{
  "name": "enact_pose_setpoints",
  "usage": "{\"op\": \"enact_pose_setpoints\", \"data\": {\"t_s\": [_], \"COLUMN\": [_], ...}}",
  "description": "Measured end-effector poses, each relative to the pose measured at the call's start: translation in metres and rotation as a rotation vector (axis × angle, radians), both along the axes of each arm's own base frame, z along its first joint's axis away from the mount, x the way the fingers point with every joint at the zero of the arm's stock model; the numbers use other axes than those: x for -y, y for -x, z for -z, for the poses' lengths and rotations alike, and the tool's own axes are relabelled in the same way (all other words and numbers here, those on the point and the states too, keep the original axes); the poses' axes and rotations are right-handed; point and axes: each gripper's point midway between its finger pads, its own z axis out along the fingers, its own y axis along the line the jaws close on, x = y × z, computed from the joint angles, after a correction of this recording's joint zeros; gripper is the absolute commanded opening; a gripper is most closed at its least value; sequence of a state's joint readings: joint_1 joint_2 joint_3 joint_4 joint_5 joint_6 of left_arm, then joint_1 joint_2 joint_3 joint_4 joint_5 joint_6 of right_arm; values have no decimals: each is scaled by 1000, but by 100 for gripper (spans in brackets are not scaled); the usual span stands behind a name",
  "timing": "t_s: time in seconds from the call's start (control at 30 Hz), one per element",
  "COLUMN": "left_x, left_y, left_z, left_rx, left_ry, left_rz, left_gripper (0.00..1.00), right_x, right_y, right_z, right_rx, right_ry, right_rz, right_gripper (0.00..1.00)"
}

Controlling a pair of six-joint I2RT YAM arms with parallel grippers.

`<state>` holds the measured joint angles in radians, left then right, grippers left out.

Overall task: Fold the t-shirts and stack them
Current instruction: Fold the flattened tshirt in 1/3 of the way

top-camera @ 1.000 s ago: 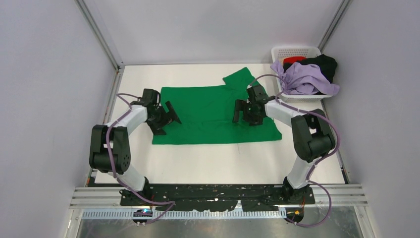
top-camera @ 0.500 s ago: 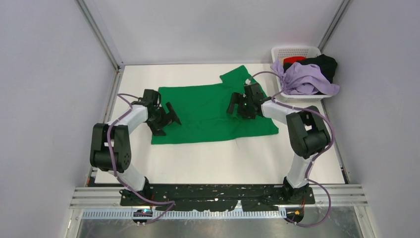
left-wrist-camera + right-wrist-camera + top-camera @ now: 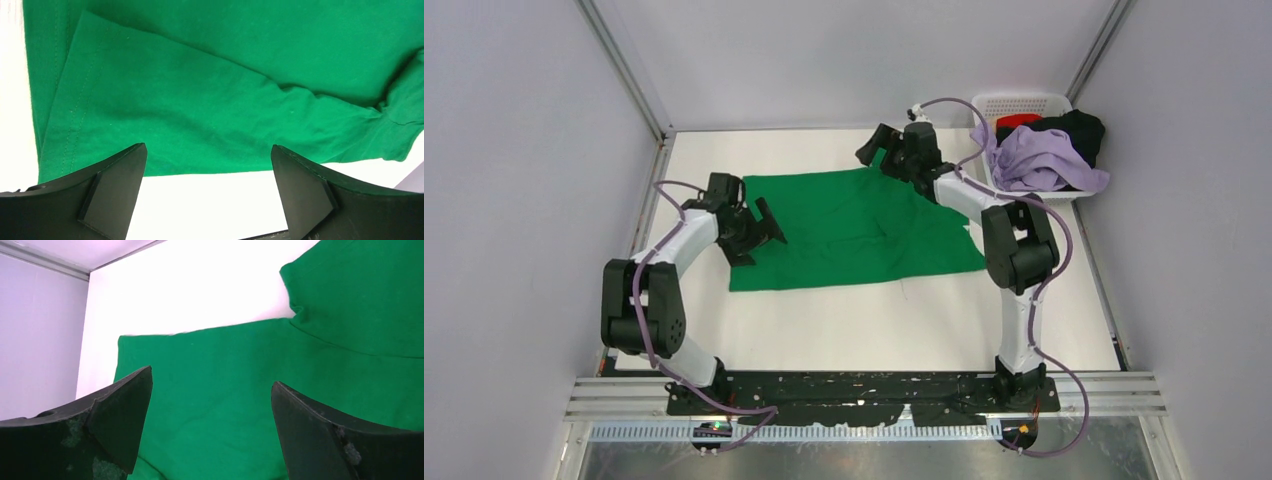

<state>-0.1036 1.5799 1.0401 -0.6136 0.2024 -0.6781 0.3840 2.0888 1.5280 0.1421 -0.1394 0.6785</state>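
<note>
Fingers (image 3: 112, 187) of the left gripper (image 3: 761, 235) are spread wide and hold nothing. The right gripper (image 3: 876, 148) gapes as wide and is also empty. The green shirt (image 3: 854, 230) lies flat on the table (image 3: 874, 325), midway between my two arms, with its long axis running left to right. Its one free sleeve (image 3: 360, 295) juts from the far right corner. My left gripper hangs at the shirt's left end. In the left wrist view the cloth's edge crosses just beyond the fingertips, with bare table between them and a folded layer of cloth showing farther on. My right gripper is over the far right corner. In its wrist view the shirt body fills the gap between the fingers and the sleeve lies ahead, off to one side. I judge both pairs of fingers to be clear of the cloth, not touching it. The coming move turns on that sleeve. The right arm is plainly the nearer one, and I judge it must drop onto the sleeve and carry it near and left over the body, across the long axis, while the left arm minds the left end. The spare shirts (image 3: 1044, 160), lavender, black and red, are heaped in the basket (image 3: 1024, 100) at the far right, well apart from both grippers.
</note>
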Motion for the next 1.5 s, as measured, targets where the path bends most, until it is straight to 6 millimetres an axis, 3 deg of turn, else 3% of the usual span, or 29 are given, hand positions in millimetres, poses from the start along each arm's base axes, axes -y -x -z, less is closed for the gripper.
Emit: {"op": "enact_pose_setpoints", "data": {"t_s": [0.1, 0.23, 0.33, 0.43, 0.5, 0.6, 0.73, 0.9, 1.23, 1.5], "left_x": [4, 16, 26, 36, 42, 49, 58, 73, 110, 124], "left_y": [-8, -29, -42, -47, -45, -45, -40, -16, 70, 115], "left_z": [-8, -10, -1, 15, 29, 30, 30, 31, 30, 28], "left_rx": [27, 56, 51, 17, -14, -14, 8, 48, 116, 109], "left_ry": [12, 34, 53, 73, 78, 91, 94, 108, 191, 243], "left_rz": [9, 34, 55, 78, 91, 97, 122, 173, 293, 315], "left_gripper": [100, 99, 100, 100, 100, 100, 100, 100, 100, 100], "right_x": [14, 52, 86, 109, 117, 120, 128, 147, 188, 207], "right_y": [10, 54, 84, 109, 130, 133, 152, 203, 292, 315], "right_z": [-10, -8, 13, 55, 95, 93, 98, 104, 115, 118], "right_rx": [18, -38, -116, -250, -380, -385, -438, -545, -706, -736], "right_ry": [49, 115, 144, 180, 215, 233, 277, 344, 481, 547], "right_rz": [12, 41, 73, 68, 38, 22, 8, 3, 39, 80], "right_gripper": [95, 95, 95, 95, 96, 95, 95, 96, 95, 95]}}
